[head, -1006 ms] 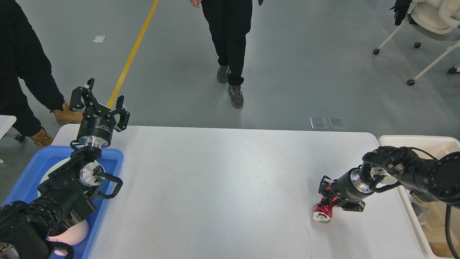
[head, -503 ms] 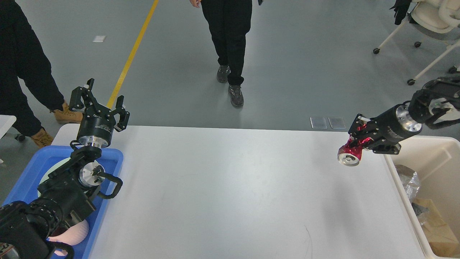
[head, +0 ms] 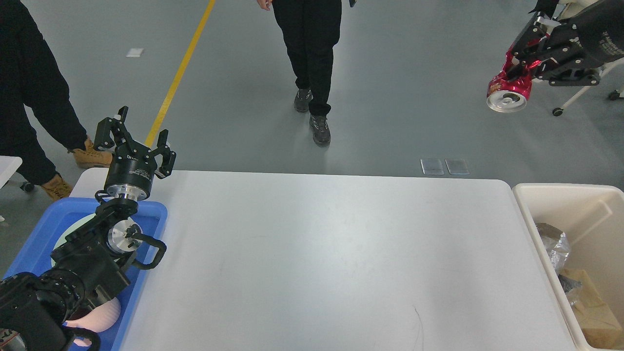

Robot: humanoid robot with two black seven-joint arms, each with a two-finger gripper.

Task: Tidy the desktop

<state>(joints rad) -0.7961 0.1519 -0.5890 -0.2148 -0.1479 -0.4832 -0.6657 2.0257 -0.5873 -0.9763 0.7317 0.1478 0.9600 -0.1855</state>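
The white desktop [head: 317, 253] fills the lower middle of the head view, with nothing lying on it. My right gripper [head: 524, 61] is raised high at the top right, shut on a crushed red can [head: 509, 90] whose silver end faces me. It hangs in the air above the table's right side. My left gripper [head: 136, 134] is open and empty, pointing level, away from me, over the table's far left corner, above the blue tray [head: 151, 214].
A cream bin [head: 604, 195] with crumpled wrapping and cardboard stands off the table's right edge. The blue tray holds a plate and a pink object. Two people stand on the floor beyond the table. A wheeled chair is at the top right.
My right gripper has lifted the red can from the desktop's right side, up and away to the top right. The left arm has not moved.
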